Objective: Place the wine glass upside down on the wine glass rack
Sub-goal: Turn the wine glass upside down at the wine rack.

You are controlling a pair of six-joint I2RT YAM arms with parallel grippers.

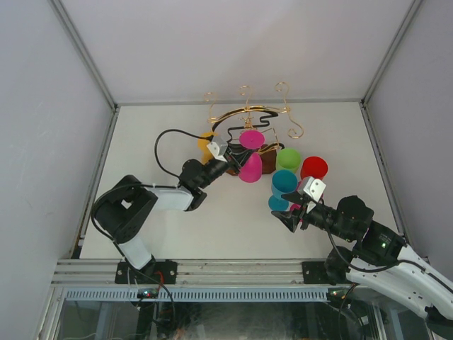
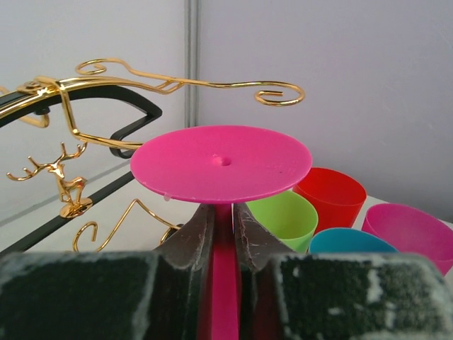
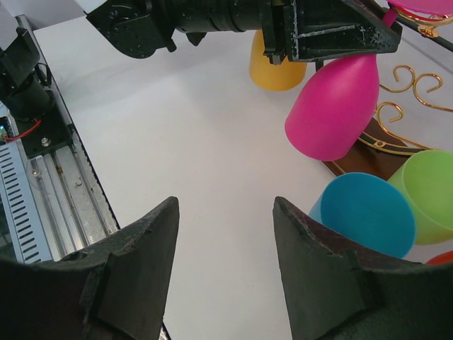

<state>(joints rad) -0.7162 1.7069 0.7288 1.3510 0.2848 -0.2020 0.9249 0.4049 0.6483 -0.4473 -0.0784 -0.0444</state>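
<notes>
The left gripper (image 2: 223, 219) pinches the stem of the pink wine glass (image 2: 221, 163), holding it foot up and bowl down. The rack (image 3: 369, 156) stands just ahead of its fingertips, gold arms above the foot. The right gripper (image 3: 225, 205) hangs spread and empty over the table (image 3: 198, 142), with a blue glass (image 3: 368, 212) just ahead to its right.
</notes>
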